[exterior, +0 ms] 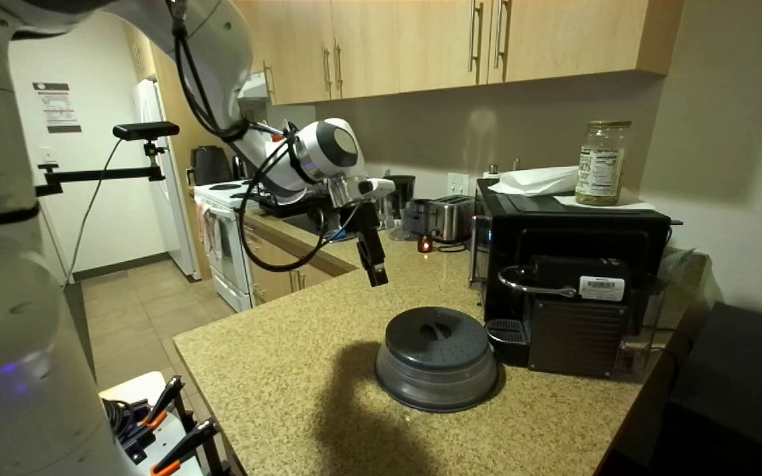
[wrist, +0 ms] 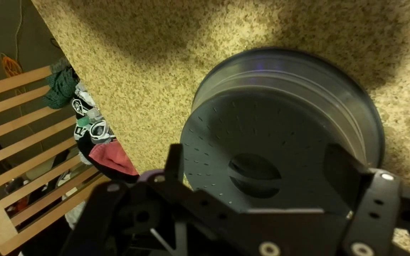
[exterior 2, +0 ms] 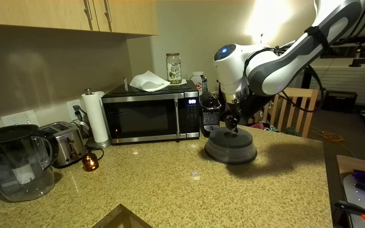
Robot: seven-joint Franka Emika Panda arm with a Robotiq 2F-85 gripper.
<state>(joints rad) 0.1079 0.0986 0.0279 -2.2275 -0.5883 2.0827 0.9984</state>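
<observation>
A round grey cover (exterior: 444, 380) with ribbed sides and a dark, slotted top sits on the speckled counter (exterior: 275, 370). Its recessed handle (wrist: 255, 176), crossed by a narrow bar, faces up. My gripper (wrist: 255, 153) hangs over the cover, fingers wide apart, and the handle shows between them in the wrist view. Nothing is held. An exterior view has the gripper (exterior: 373, 268) higher than the cover's top, with a gap between them. From another angle the fingertips (exterior 2: 235, 128) overlap the cover's top, so contact cannot be judged there.
Close behind the cover stand a black coffee machine (exterior: 579, 317) and a microwave (exterior 2: 150, 117), which bears a glass jar (exterior 2: 173, 68) and paper (exterior 2: 149, 81). A toaster (exterior 2: 65, 142), lit candle (exterior 2: 90, 162) and water pitcher (exterior 2: 14, 164) are farther along. A wooden chair (wrist: 30, 117) adjoins the counter's edge.
</observation>
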